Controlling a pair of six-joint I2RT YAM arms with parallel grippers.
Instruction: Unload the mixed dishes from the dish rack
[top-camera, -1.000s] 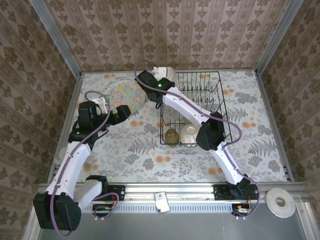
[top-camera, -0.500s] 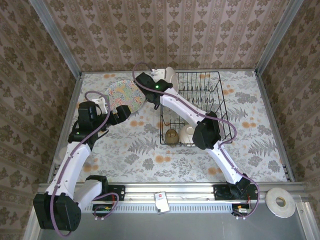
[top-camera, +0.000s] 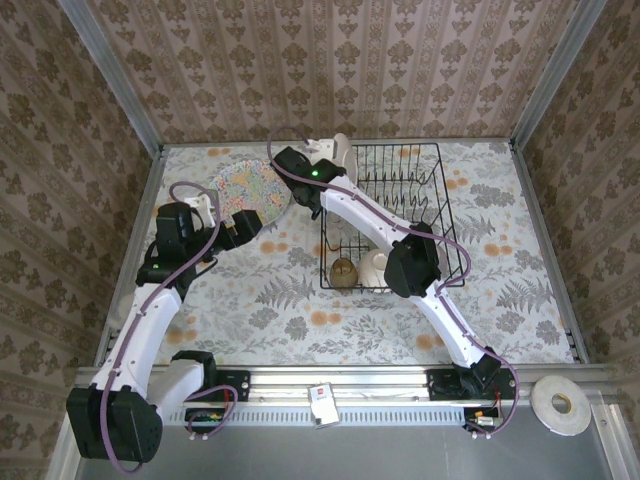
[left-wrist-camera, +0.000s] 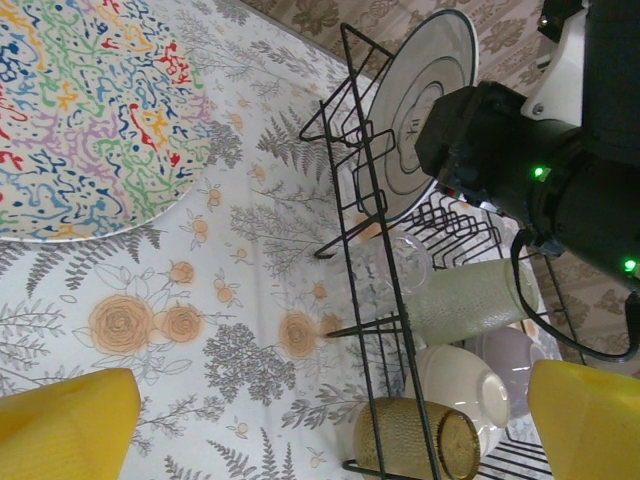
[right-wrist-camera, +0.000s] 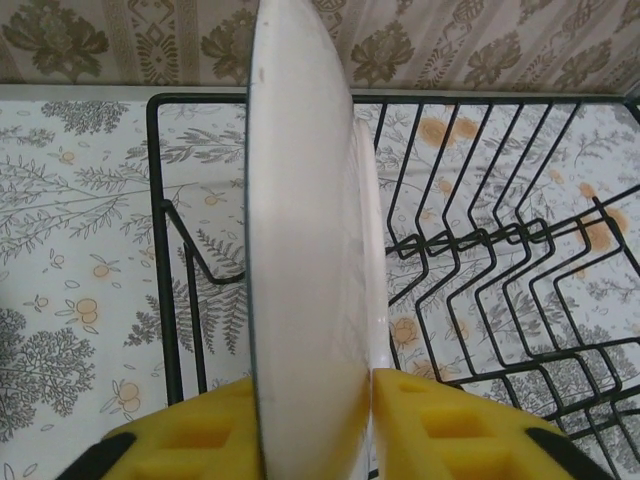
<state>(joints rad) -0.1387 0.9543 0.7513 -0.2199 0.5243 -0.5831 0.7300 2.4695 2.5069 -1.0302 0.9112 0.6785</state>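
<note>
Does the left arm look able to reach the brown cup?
Likely yes: the brown cup lies uncovered in the dish rack's near-left corner; the right arm's elbow hangs close beside it, though.

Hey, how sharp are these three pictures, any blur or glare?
Top external: even light, soft shadows, no glare. Left wrist: floral plate crisp, near yellow pads blurred. Right wrist: white plate looms close, slightly soft; dish rack behind it sharp.

Left white-and-black arm (top-camera: 150, 310): elbow bent, forearm angled forward and inward. Left gripper (top-camera: 244, 227): jaws fully apart, nothing between them. Right white-and-black arm (top-camera: 445, 315): stretched far forward, elbow raised. Right gripper (right-wrist-camera: 312, 405): yellow foam pads (right-wrist-camera: 200, 435) pressed against both faces of an upright white round plate (right-wrist-camera: 300, 200).
</note>
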